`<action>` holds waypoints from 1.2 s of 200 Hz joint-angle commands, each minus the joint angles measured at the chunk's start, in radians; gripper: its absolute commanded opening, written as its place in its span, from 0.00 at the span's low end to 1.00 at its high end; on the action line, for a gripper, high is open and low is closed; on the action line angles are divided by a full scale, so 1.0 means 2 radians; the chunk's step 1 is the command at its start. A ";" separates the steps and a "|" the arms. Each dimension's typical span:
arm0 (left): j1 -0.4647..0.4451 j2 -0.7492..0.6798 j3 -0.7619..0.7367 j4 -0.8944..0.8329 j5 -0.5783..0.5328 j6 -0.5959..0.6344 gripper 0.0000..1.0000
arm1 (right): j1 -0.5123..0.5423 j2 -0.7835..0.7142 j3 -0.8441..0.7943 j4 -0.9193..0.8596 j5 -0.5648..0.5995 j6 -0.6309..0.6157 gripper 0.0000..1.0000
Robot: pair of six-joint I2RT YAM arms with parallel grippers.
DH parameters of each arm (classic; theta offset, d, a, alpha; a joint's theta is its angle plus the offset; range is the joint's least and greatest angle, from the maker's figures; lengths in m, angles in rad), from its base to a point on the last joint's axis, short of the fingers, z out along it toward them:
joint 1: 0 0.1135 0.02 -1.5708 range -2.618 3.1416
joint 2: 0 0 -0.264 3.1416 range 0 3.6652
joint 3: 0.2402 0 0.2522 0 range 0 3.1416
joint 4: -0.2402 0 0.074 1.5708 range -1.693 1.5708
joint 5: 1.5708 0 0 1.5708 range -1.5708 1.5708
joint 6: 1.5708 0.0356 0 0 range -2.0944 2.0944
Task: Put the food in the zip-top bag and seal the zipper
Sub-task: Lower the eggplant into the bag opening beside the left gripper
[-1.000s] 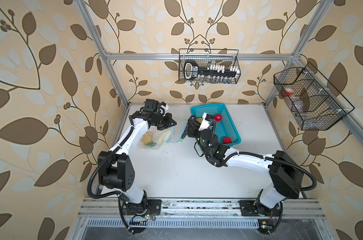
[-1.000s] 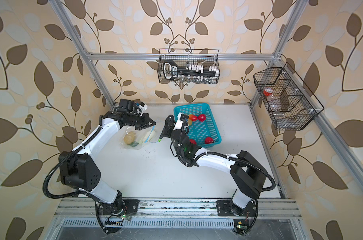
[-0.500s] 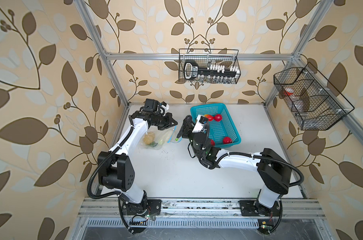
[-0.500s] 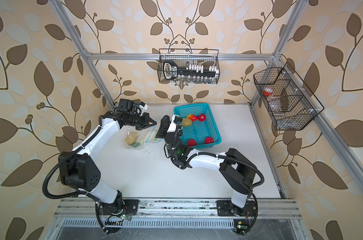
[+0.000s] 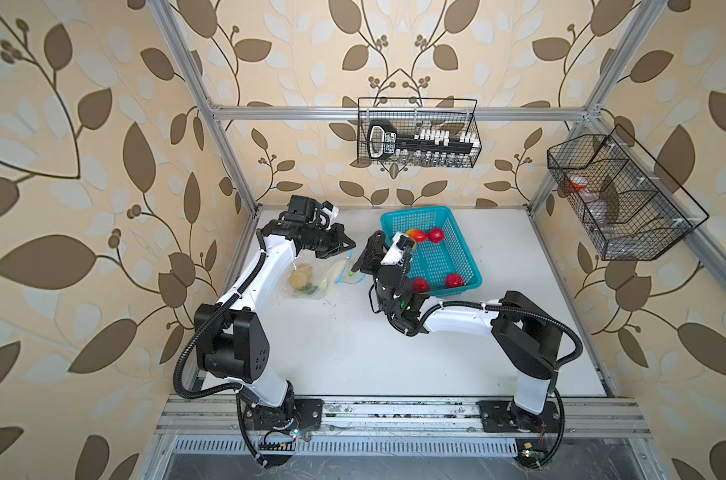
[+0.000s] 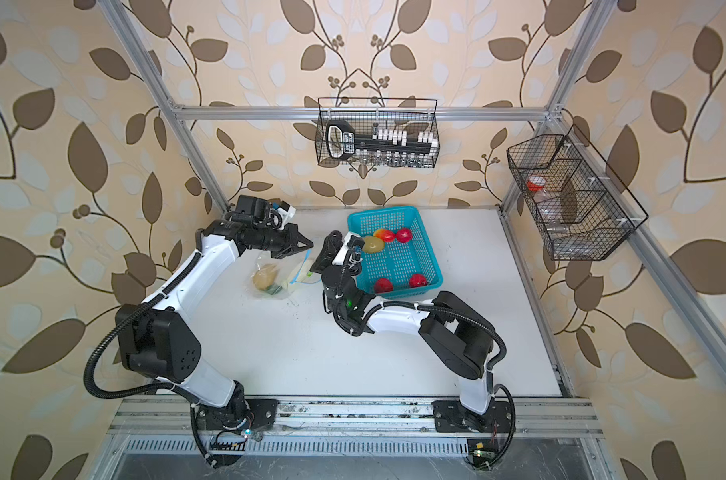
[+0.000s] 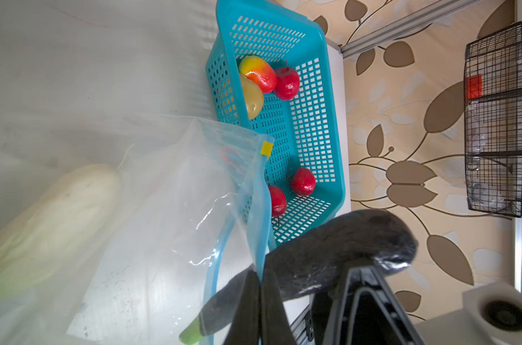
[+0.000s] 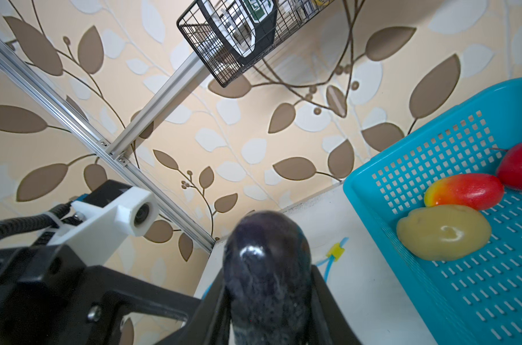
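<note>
The white table [image 5: 353, 353] carries the turquoise basket [image 5: 463, 245] at about 1 o'clock from its middle in both top views; at the basket's 12 o'clock end lie a red-yellow fruit [image 5: 416, 235] and a red round fruit [image 5: 436, 235]; two more red fruits [image 5: 420, 285] lie at its 6 o'clock end; a tan potato [image 6: 373, 244], just beside the red-yellow fruit, shows clearly in a top view and in both wrist views. The zip-top bag [image 5: 315, 278] lies at 10 o'clock, holding a second potato [image 5: 301, 276], the white oblong vegetable [image 5: 336, 270] and green leaves [image 5: 311, 286]; the left wrist view blurs these. The left gripper [image 7: 259, 279] is clenched on the zipper [image 7: 261, 209] at the bag's mouth. The right gripper [image 8: 268, 280] grasps the dark eggplant [image 8: 268, 254] at 3 o'clock of the bag, green stem end toward it; whether the stem is past the mouth I cannot tell; the top views show little of the eggplant. The yellow slider [image 7: 266, 148] sits at the strip's end nearest the basket.
</note>
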 commanded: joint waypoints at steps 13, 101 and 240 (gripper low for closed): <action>0.002 -0.013 0.022 -0.001 0.015 0.000 0.00 | 0.006 0.017 0.007 0.024 -0.003 0.023 0.00; 0.002 -0.015 0.021 -0.003 0.008 0.015 0.00 | 0.006 0.033 -0.002 0.046 -0.092 0.025 0.00; 0.002 -0.016 0.033 -0.008 0.016 0.027 0.00 | -0.007 0.058 0.020 -0.027 -0.150 0.060 0.00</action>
